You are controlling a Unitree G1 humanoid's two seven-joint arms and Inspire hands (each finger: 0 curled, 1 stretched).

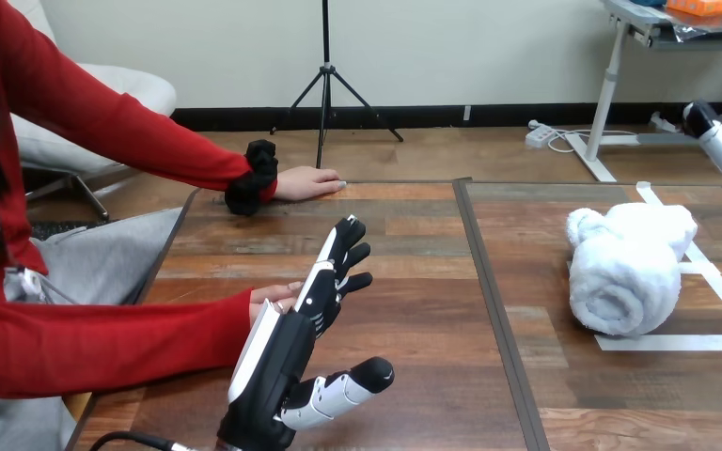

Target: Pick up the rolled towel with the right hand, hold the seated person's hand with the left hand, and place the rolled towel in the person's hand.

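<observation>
**STATUS: NO TASK STEP COMPLETED**

At the left, locate the person's near hand (pixel 271 297), low over the tabletop (pixel 414 329) and partly hidden behind the left hand (pixel 287 352). Farther back, note the person's other hand (pixel 308 183), laid flat at the tabletop's far edge.

Next, inspect the left hand. Read as spread: fingers straight and slightly fanned, thumb held out to the side, nothing gripped. Positioned just beside the person's near hand. Cannot confirm contact between the two. Treat the hold on the person's hand as not yet made.

At the right, find the rolled towel (pixel 630 268), lying on the tabletop among white tape marks (pixel 672 343). Well apart from the left hand and from both of the person's hands, and untouched. Treat the pick-up as not yet done.

Remaining, by judgement:
1. Grasp and lift the rolled towel.
2. Close the left hand round the person's near hand.
3. Carry the rolled towel leftward and place it there.
</observation>
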